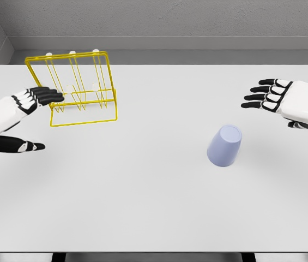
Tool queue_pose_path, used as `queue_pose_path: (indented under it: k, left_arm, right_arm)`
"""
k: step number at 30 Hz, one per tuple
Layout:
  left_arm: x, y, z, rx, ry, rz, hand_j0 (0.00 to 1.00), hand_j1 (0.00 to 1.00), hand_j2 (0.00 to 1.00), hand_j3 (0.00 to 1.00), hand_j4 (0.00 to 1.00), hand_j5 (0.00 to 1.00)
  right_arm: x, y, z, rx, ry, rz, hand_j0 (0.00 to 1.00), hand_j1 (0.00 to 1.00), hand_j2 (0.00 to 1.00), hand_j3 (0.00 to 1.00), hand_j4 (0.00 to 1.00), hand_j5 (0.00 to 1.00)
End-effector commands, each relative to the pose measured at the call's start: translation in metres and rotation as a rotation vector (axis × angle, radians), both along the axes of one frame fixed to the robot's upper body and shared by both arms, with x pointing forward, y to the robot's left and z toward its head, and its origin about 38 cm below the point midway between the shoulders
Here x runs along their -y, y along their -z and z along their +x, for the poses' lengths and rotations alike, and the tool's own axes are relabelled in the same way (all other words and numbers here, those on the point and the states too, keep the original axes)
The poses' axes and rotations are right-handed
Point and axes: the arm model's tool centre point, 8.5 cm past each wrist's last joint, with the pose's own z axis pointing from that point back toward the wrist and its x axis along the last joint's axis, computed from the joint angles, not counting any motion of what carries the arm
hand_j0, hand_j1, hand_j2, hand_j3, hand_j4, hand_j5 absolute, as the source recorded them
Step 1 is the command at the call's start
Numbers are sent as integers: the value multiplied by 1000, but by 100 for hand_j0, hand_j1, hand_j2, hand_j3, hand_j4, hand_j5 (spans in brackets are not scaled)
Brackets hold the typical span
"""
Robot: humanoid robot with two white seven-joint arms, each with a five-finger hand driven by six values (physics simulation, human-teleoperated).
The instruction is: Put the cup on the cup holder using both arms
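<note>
A pale lavender cup [224,145] stands upside down on the white table [143,207], right of the middle. A yellow wire cup holder [77,90] with white-tipped pegs stands at the back left. My left hand [34,117] floats just left of the holder's front corner, fingers spread, its fingertips [53,96] overlapping the wire frame in the picture; it holds nothing. My right hand [271,106] hovers at the right edge, up and to the right of the cup and apart from it, fingers extended and empty.
A grey wall runs behind the table's far edge. The table's near edge crosses the bottom of the picture, with dark floor below.
</note>
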Motion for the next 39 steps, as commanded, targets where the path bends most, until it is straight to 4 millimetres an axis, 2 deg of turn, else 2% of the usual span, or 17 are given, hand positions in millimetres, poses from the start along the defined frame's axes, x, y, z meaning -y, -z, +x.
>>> queue_pose_path:
  k: [1, 4, 7, 8, 9, 10, 12, 16, 19, 20, 21, 24, 26, 28, 32, 35, 39]
  left_arm:
    - [4, 5, -1, -10, 7, -11, 100, 100, 100, 100, 100, 100]
    - [4, 5, -1, -10, 5, -13, 100, 100, 100, 100, 100, 100]
    - [5, 6, -1, -8, 5, -24, 100, 100, 100, 100, 100, 100]
    - [5, 9, -1, -16, 3, -28, 100, 100, 100, 100, 100, 100]
    - [7, 10, -1, -21, 7, -32, 100, 100, 100, 100, 100, 100]
    - [8, 11, -1, -20, 6, -46, 100, 100, 100, 100, 100, 100]
    - [10, 12, -1, -20, 8, -55, 100, 100, 100, 100, 100, 100]
    - [10, 12, -1, -20, 7, -53, 100, 100, 100, 100, 100, 100]
    - [11, 13, -2, -22, 10, -58, 100, 100, 100, 100, 100, 100]
    - [15, 20, -4, -44, 20, -66, 100, 100, 100, 100, 100, 100]
    - [21, 28, -6, -75, 33, -95, 100, 100, 100, 100, 100, 100]
    - [42, 38, -5, -144, 95, -151, 100, 100, 100, 100, 100, 100]
    - [59, 48, -6, -205, 126, -245, 100, 100, 100, 100, 100, 100]
    - [70, 54, -7, -248, 153, -274, 100, 100, 100, 100, 100, 100]
    - [91, 63, -9, -312, 197, -359, 100, 100, 100, 100, 100, 100]
    - [102, 68, -10, -374, 226, -405, 100, 100, 100, 100, 100, 100]
    - [113, 73, -11, -443, 247, -479, 100, 100, 100, 100, 100, 100]
  right_arm:
    - [0, -1, 0, -1, 2, 5, 100, 100, 100, 100, 100, 100]
    - [-7, 13, -1, -32, -15, 21, 100, 100, 100, 100, 100, 100]
    - [-5, 8, 1, -19, -9, 27, 100, 100, 100, 100, 100, 100]
    - [-7, 7, 4, -33, -7, -22, 99, 99, 99, 99, 99, 99]
    - [-17, 11, 12, -97, -8, -137, 99, 99, 99, 99, 99, 99]
    - [-32, 29, 17, -198, -22, -237, 99, 99, 99, 99, 99, 99]
    - [-41, 17, 25, -178, -36, -218, 99, 99, 99, 99, 99, 99]
    - [-39, 7, 44, -150, -2, -192, 99, 99, 99, 99, 99, 99]
    - [-46, 11, 49, -143, -7, -191, 97, 97, 97, 97, 97, 97]
    - [-49, 15, 54, -145, -3, -183, 97, 97, 97, 97, 97, 97]
    - [-52, 27, 59, -168, 0, -185, 97, 97, 97, 97, 97, 97]
    - [-61, 39, 69, -197, -3, -177, 96, 96, 96, 96, 96, 96]
    - [-59, 40, 69, -197, -1, -183, 96, 96, 96, 96, 96, 96]
    - [-59, 47, 68, -207, -1, -209, 96, 96, 96, 96, 96, 96]
    - [-61, 50, 65, -202, -8, -230, 96, 96, 96, 96, 96, 96]
    - [-68, 47, 58, -186, -40, -239, 96, 96, 96, 96, 96, 96]
    - [-68, 52, 51, -197, -51, -254, 95, 95, 95, 95, 95, 95]
